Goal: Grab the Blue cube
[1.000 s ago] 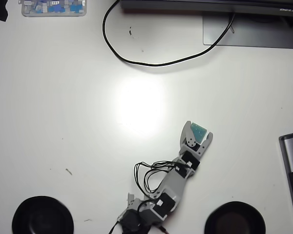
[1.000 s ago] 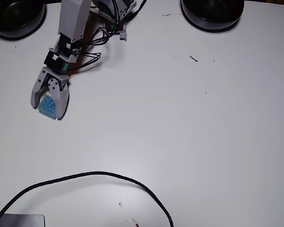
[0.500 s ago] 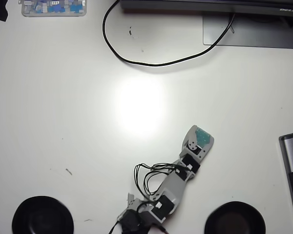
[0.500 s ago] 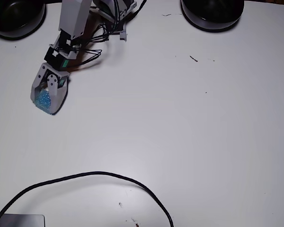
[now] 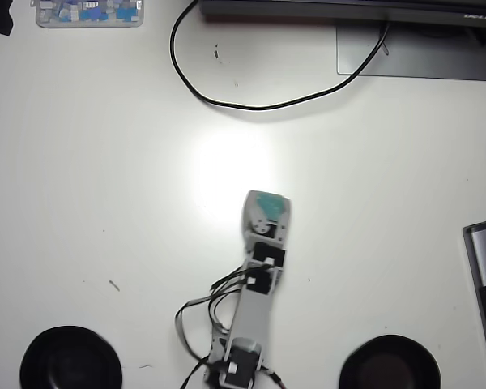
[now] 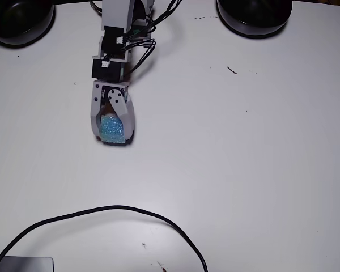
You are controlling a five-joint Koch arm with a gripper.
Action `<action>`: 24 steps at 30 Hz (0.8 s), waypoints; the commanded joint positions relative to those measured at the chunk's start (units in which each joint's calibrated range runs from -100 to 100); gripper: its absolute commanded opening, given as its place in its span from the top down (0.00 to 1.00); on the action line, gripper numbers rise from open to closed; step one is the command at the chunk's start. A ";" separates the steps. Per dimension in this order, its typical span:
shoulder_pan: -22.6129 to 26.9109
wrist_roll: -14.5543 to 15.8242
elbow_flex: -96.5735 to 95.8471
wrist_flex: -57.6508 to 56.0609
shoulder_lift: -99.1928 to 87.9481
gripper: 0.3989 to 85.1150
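Arm base sits at the near edge of the tabletop (image 5: 105, 203), between two black bowls (image 5: 70, 357); the second bowl (image 5: 389, 362) is to the right in the overhead view. From there the arm reaches toward mid-table.

Hand (image 5: 266, 204) is clamped on the Blue cube (image 5: 269, 203): both jaws press against opposite sides of the block, no gap visible. In the fixed view the hand (image 6: 112, 136) frames the Blue cube (image 6: 111, 128) the same way, speckled top face showing between the jaws. Cannot tell whether the block rests on the surface or is slightly lifted.

Handling, judged: cube looks light and stiff, rough speckled surface should give good friction. Width roughly matches the jaw span, so flat opposite faces are the right place to hold; a corner grip could let it twist out.

Beyond the hand: black cable (image 5: 227, 101) looping across, then a clear plastic box (image 5: 89, 12) at far left and a dark monitor base (image 5: 421, 53) at far right.
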 commanded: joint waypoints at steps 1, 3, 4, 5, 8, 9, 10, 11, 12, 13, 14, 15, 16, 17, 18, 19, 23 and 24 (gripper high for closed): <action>2.39 0.68 -0.34 0.12 -4.29 0.92; 4.69 0.93 -2.08 0.68 -5.45 0.92; 5.96 1.07 -2.81 0.76 -6.23 0.92; 7.52 1.17 -3.63 0.68 -7.52 0.92; 10.79 1.42 -4.91 -0.04 -11.65 0.96; 12.06 1.66 -5.10 -0.61 -13.32 0.96; 13.38 2.20 -5.10 -2.13 -15.65 0.96; 14.07 2.30 -5.10 -2.77 -16.55 0.96; 15.04 2.49 -5.19 -3.25 -17.84 0.96; 15.92 2.59 -5.19 -3.73 -18.74 0.96; 17.05 2.74 -5.28 -4.85 -20.42 0.96; 18.22 2.78 -5.19 -5.65 -21.97 0.96; 19.05 2.83 -5.28 -6.29 -22.87 0.96; 19.88 2.83 -5.19 -6.78 -23.65 0.96; 20.42 2.83 -5.28 -7.02 -24.29 0.96; 21.29 2.83 -5.28 -7.26 -24.68 0.96; 25.10 2.93 -5.28 -7.82 -27.26 0.96; 25.74 2.93 -5.00 -8.22 -27.39 0.96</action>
